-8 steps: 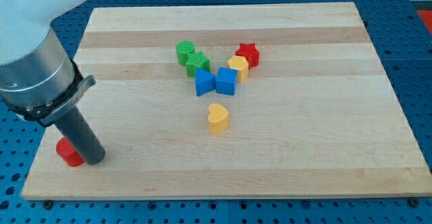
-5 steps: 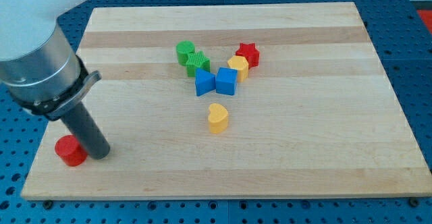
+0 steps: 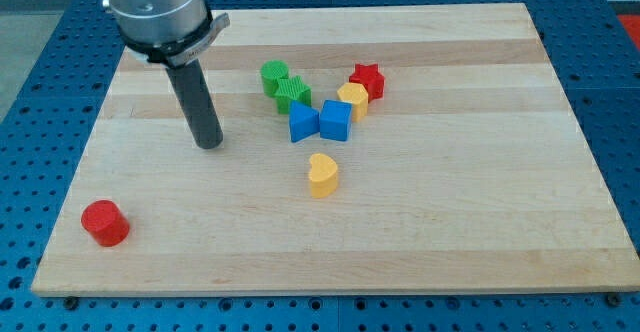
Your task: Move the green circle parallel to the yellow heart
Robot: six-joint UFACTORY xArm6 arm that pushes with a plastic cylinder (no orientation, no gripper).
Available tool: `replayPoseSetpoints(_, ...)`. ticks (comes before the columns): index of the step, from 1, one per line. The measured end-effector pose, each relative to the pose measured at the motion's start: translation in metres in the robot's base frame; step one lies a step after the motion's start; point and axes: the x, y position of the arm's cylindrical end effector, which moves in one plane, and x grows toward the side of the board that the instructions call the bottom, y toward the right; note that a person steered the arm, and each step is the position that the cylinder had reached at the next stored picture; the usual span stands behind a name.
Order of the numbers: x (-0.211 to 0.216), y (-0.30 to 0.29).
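Note:
The green circle sits at the upper middle of the wooden board, touching a green ribbed block at its lower right. The yellow heart lies alone near the board's centre, below the cluster. My tip rests on the board left of the cluster, about 65 px left and 65 px below the green circle, and well left of the yellow heart. It touches no block.
A blue block and a blue cube sit side by side below the green blocks. A yellow block and a red star lie to the right. A red cylinder stands at the lower left corner.
My tip has moved from beside the red cylinder at the lower left up and to the right, to a spot left of the cluster. No block has moved.

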Motion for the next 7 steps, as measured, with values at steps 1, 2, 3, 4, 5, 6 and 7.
replayPoseSetpoints(1,-0.023,0.0)
replayPoseSetpoints(2,-0.046,0.001)
replayPoseSetpoints(3,-0.063,0.002)
replayPoseSetpoints(4,-0.077,0.006)
replayPoseSetpoints(5,-0.084,0.013)
replayPoseSetpoints(6,-0.094,0.024)
replayPoseSetpoints(7,-0.106,0.036)
